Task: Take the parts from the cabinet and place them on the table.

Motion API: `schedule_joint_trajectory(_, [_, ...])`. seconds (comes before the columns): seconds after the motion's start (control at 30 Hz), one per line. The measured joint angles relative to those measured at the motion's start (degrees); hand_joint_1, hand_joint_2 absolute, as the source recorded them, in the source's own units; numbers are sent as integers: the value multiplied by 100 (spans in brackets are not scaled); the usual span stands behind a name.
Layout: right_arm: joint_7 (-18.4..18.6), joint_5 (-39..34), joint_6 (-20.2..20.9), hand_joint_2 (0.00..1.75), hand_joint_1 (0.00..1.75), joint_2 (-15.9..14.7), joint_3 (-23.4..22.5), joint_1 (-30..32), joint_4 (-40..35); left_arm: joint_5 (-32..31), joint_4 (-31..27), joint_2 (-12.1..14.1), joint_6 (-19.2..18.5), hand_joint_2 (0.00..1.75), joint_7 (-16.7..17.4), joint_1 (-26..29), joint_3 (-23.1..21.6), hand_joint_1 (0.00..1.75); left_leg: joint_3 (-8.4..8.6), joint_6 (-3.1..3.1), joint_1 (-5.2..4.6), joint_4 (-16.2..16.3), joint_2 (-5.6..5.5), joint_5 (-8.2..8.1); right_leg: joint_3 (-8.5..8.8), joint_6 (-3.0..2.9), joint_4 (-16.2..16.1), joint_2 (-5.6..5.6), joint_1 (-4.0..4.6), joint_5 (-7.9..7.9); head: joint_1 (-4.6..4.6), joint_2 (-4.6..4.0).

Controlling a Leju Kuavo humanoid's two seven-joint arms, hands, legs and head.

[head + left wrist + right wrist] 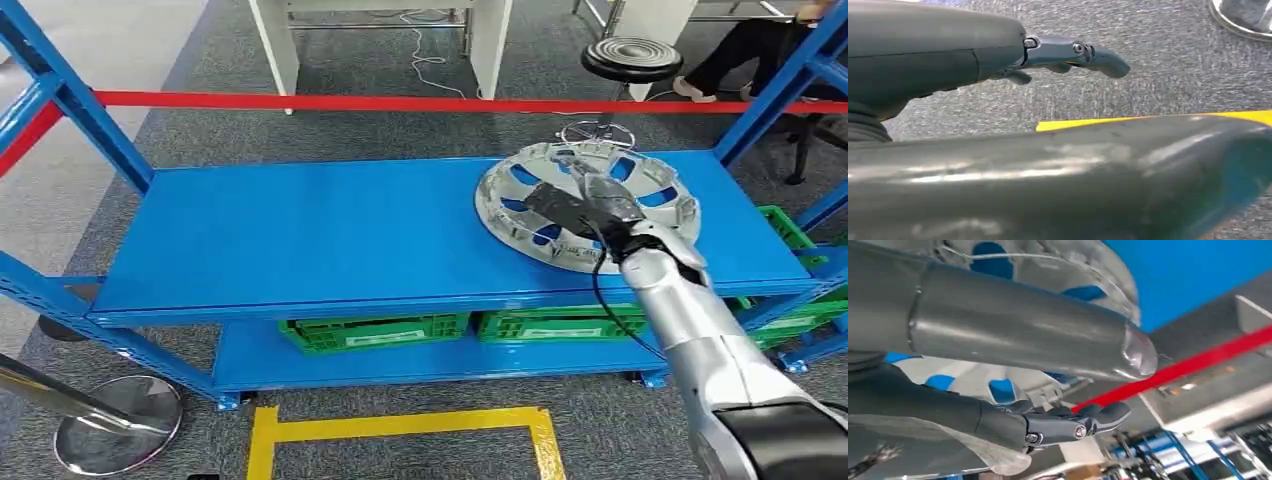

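Right hand (590,200) open over round silver part (520,190); left hand (1068,55) empty, fingers apart.

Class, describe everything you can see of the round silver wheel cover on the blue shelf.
The wheel cover is a round, silver-grey disc, plastic by its look, with cut-out openings showing blue through them. It lies flat on the right part of the top blue shelf. The right hand lies over its middle, with fingers extended straight above it.
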Motion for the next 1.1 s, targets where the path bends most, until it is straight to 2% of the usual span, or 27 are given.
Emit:
schedule_joint_trajectory(0.1, [159,243,-118,0,0,7,208,-109,260,0,0,-13,0,0,24,-2,0,0,0,0,0,0,-1,0,0,0,0,0,0,0,2,0])
schedule_joint_trajectory(0.3, [503,964,-800,0,0,94,601,-125,472,-7,0,-74,26,0,17,0,0,0,0,0,0,0,-1,0,-1,0,0,0,0,0,2,0])
schedule_joint_trajectory(0.47, [666,1473,-1124,0,0,120,721,-16,474,-101,0,-109,46,0,-11,0,0,0,0,0,0,0,-2,0,-2,0,0,-2,0,0,2,0])
schedule_joint_trajectory(0.67, [155,975,-774,0,0,120,647,251,524,77,0,-125,4,0,-149,7,20,0,-1,0,0,0,-2,0,-4,0,-1,-2,0,0,2,0])
schedule_joint_trajectory(1.1, [-13,653,-651,0,0,59,332,623,804,151,0,-125,-48,0,-365,50,101,0,0,0,0,0,-1,0,-6,0,-1,1,0,0,2,0])
